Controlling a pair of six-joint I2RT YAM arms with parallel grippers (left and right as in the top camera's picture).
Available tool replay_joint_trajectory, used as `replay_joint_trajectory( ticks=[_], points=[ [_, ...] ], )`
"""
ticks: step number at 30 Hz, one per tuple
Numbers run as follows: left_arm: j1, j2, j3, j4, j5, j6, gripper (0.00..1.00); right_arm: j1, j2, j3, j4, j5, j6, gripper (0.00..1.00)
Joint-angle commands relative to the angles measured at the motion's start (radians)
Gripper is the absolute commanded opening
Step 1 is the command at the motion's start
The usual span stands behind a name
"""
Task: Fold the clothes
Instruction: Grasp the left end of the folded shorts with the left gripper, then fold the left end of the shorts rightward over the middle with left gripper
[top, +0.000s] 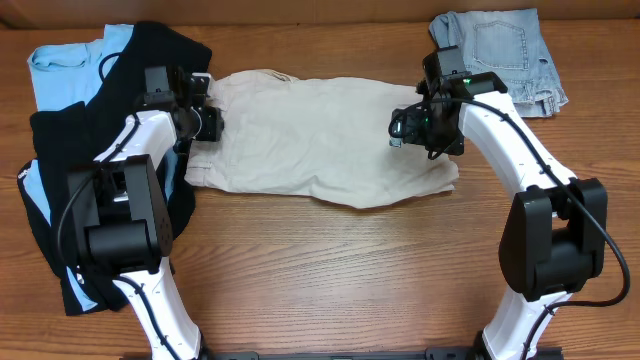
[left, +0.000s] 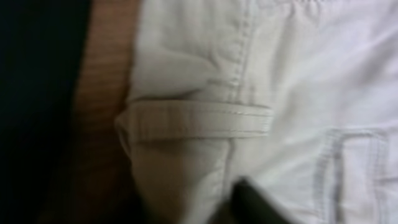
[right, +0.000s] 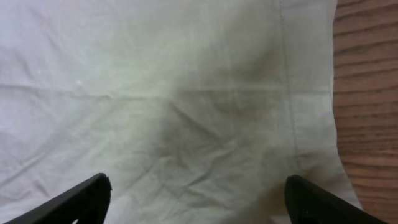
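two arms reached over the large light-beige khaki cotton shorts, which lay spread at the middle of the wooden worktop. the right fingers stood wide apart above the cloth near its right hem. the left fingers were by a belt loop, only a little open; whether they were closing could not be told. black trousers and a light-blue shirt lay at the left, faded denim shorts far right.
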Motion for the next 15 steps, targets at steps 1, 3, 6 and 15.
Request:
replay_joint_trajectory(
  ticks=[1,3,6,15],
  points=[
    [-0.019,0.037,-0.024,-0.055,-0.048,-0.031,0.15,0.005,-0.037,0.013,0.003,-0.002,-0.005,0.90],
    [-0.019,0.037,-0.024,-0.061,-0.048,-0.070,0.04,0.005,-0.037,0.013,0.003,-0.003,-0.005,0.89],
    [-0.014,0.032,-0.015,-0.066,-0.047,-0.108,0.04,0.005,-0.037,0.013,0.003,-0.003,-0.005,0.89],
    [-0.014,-0.040,0.308,-0.396,-0.041,-0.108,0.04,0.005,-0.037,0.013,0.002,-0.004,-0.005,0.89]
  ],
)
